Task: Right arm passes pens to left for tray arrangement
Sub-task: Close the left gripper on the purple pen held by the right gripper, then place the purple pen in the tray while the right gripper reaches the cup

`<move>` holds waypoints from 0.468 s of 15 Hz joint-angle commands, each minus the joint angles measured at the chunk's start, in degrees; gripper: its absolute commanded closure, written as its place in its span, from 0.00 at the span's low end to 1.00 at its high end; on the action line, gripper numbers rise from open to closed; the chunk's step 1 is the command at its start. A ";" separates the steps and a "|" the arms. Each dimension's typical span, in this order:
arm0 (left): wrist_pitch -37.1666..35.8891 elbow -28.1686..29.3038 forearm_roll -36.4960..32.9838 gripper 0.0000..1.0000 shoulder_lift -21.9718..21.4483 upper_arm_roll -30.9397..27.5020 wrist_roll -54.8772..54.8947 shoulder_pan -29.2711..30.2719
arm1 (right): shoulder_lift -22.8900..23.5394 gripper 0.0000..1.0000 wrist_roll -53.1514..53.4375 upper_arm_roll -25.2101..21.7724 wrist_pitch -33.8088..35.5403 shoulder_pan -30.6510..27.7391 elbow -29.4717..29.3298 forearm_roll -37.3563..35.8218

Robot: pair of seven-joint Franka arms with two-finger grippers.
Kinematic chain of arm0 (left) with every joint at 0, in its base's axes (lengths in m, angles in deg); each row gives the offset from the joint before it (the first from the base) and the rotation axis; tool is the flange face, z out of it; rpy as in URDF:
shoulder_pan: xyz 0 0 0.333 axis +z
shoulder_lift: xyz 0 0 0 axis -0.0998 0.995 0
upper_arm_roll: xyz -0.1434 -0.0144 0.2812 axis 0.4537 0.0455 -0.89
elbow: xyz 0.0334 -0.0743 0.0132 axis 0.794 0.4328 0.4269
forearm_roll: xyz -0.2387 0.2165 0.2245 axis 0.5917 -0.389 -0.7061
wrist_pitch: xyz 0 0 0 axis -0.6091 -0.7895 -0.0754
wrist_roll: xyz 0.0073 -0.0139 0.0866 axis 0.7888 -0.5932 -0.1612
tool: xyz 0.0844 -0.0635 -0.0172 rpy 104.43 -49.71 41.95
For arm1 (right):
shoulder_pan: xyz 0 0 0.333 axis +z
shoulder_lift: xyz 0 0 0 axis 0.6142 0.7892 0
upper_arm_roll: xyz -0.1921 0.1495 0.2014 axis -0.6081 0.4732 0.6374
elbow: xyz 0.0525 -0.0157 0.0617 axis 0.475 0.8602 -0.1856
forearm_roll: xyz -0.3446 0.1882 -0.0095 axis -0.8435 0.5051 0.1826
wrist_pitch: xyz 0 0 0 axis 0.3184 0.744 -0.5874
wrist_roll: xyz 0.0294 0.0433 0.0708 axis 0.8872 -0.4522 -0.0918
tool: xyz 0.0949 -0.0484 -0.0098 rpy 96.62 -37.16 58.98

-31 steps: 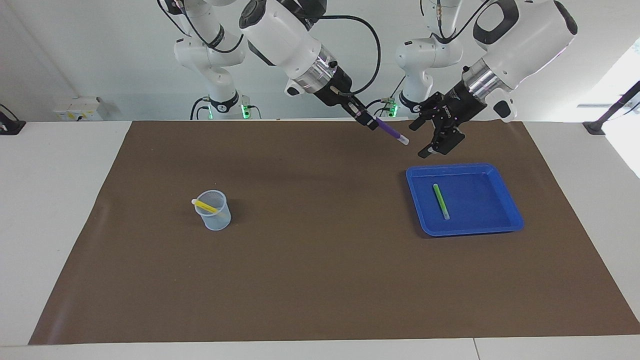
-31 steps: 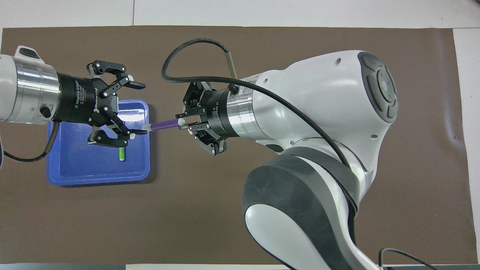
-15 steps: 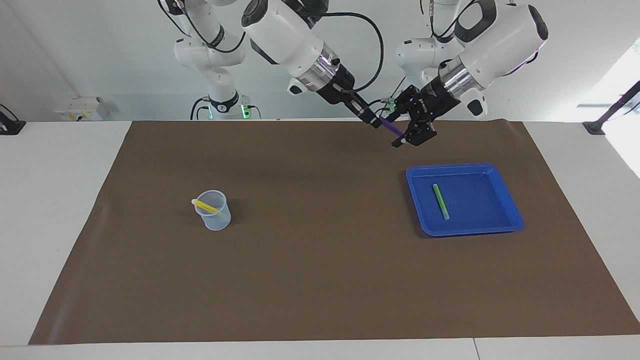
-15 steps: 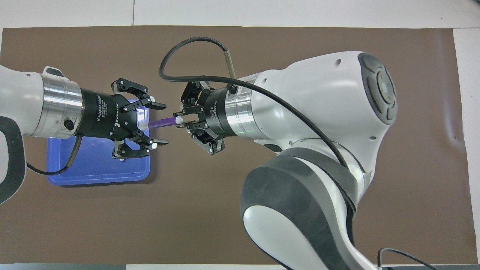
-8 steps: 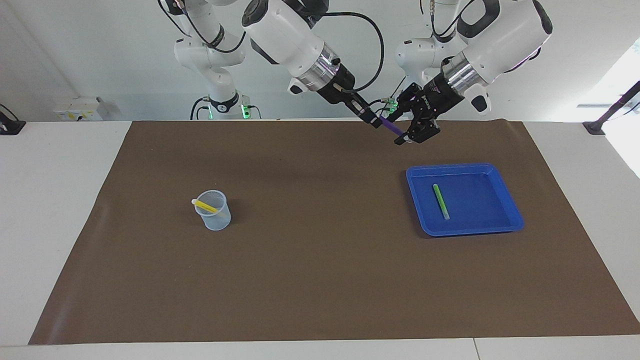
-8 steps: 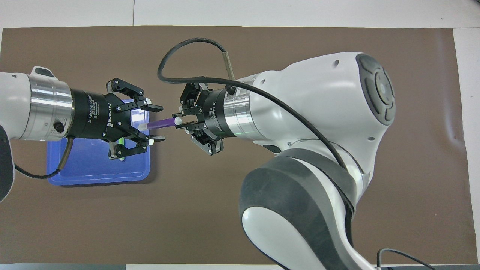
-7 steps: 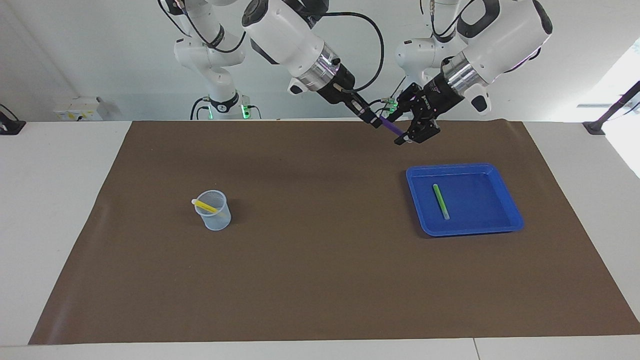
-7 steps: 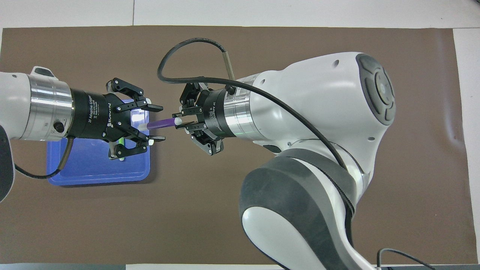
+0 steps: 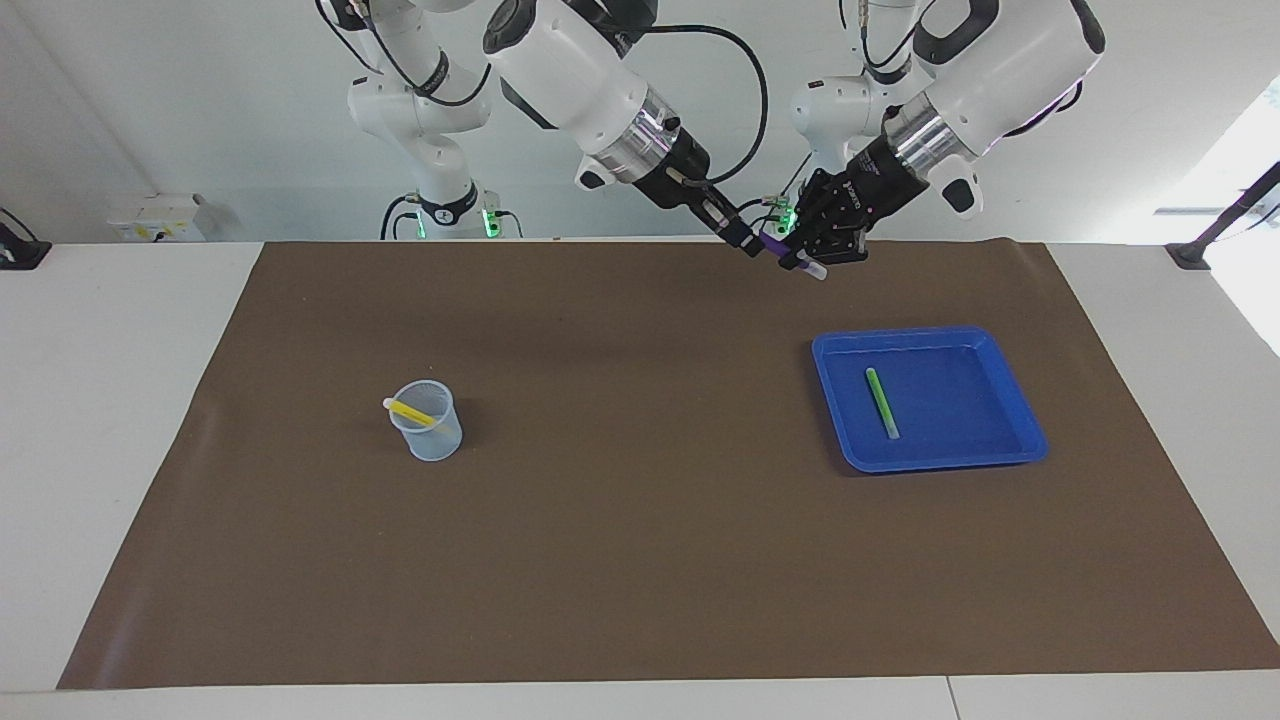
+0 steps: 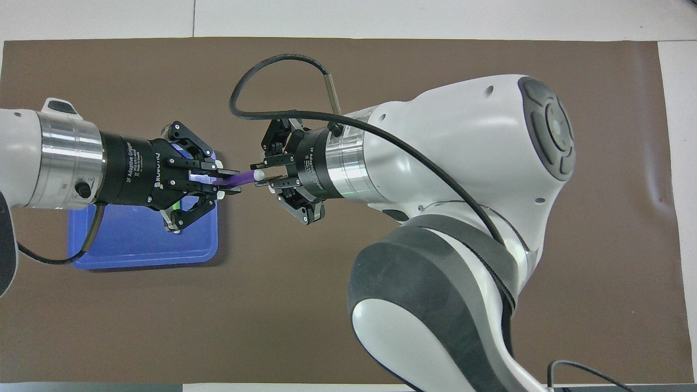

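Since the frame a half-second back, the left gripper (image 10: 228, 182) has closed its fingers onto the purple pen (image 10: 242, 177), where before they stood spread on either side of it. The pen is now pinched at both ends: the right gripper (image 10: 260, 177) has its fingertips shut on one end, and the left gripper is clamped on the other, so the pen bridges the two in mid-air.

In the facing view the pair meet above the brown mat (image 9: 640, 560), over its edge nearest the robots, with the right gripper (image 9: 748, 245) reaching in from the right arm's end and the left gripper (image 9: 800, 260) from the left arm's end. The purple pen (image 9: 775, 247) shows only as a short stretch between them, its whitish tip poking out by the left gripper's fingers.

Farther from the robots than the handover lies the blue tray (image 9: 1010, 455), toward the left arm's end of the table, with the green pen (image 9: 882, 402) lying flat inside it. Seen from overhead, the left gripper covers part of the tray (image 10: 125, 253).

Toward the right arm's end of the mat stands the translucent cup (image 9: 428, 422), with the yellow pen (image 9: 410, 411) leaning inside it, its whitish tip over the rim.
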 commanded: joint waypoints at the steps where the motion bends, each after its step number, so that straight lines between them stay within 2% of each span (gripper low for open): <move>1: 0.65 1.86 1.08 1.00 -1.92 0.01 -0.47 0.44 | 0.81 1.00 0.85 0.78 -0.51 -0.09 -0.77 0.13; 4: 0.57 1.86 1.08 1.00 -1.92 0.01 -0.47 0.53 | 0.81 1.00 0.59 0.78 0.10 -0.18 -0.77 0.05; 6: 0.74 1.86 1.08 1.00 -1.92 0.01 -0.56 0.53 | 0.64 0.14 0.33 0.69 0.37 -0.18 -0.59 -0.39; 7: 0.83 1.86 1.08 1.00 -1.92 0.01 -0.56 0.53 | 0.55 0.06 0.24 0.61 0.72 -0.27 -0.50 -1.61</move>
